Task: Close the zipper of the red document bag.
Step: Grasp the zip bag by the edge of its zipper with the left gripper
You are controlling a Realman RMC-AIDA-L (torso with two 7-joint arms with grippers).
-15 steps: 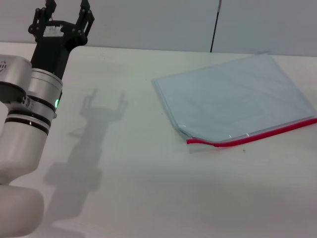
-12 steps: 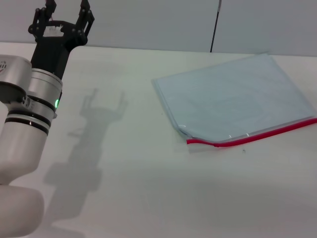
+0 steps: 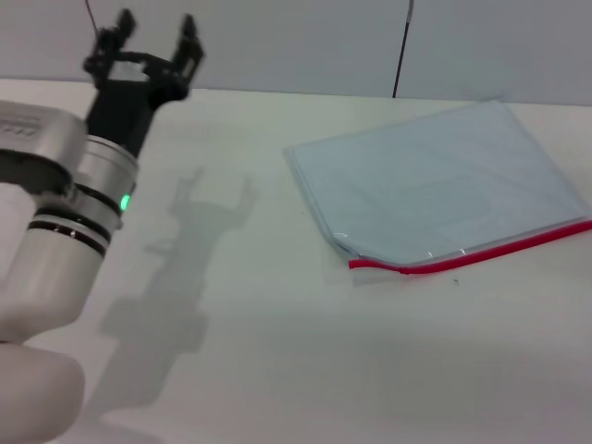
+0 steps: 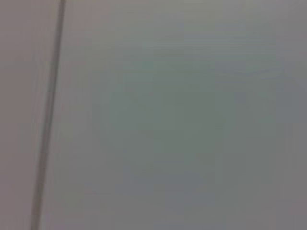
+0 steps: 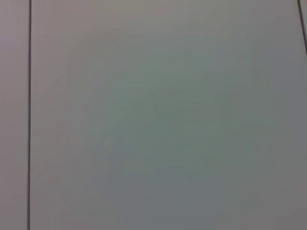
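The red document bag (image 3: pixel 435 190) lies flat on the white table at the right of the head view, a translucent pale blue pouch. Its zipper (image 3: pixel 472 252) is a thin red strip along the near long edge, running off the right side of the picture. My left gripper (image 3: pixel 155 30) is raised at the upper left, far from the bag, open with nothing between its fingers. The right gripper is out of view. Both wrist views show only blank grey wall.
The white table (image 3: pixel 277 333) stretches across the head view, with the left arm's shadow (image 3: pixel 180 268) on it. A thin dark vertical line (image 3: pixel 400 51) runs up the grey wall behind the table.
My left arm has shifted to the right, toward the bag's side of the table, gripper still open. The bag has not moved.
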